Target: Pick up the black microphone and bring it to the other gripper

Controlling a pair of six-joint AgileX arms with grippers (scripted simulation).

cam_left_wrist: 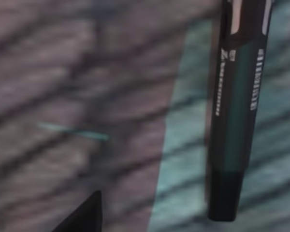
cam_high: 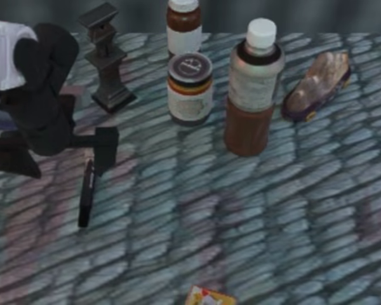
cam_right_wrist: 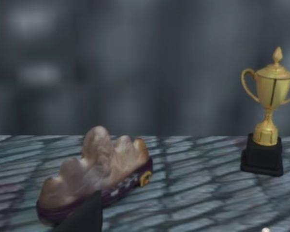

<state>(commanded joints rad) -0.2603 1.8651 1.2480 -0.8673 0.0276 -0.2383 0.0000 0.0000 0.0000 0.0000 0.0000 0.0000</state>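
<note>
Top view: black microphone [cam_high: 86, 194] lies lengthwise toward the near edge under left pincer [cam_high: 105, 152], grip unclear.

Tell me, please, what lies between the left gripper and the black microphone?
Nothing: in the top view the left gripper hangs right over the top end of the black microphone, with only bare table around it.

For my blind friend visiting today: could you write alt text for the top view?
The left gripper hangs over one end of the black microphone, lying on the table at its left side; a jar and bottles stand farther back.
</note>
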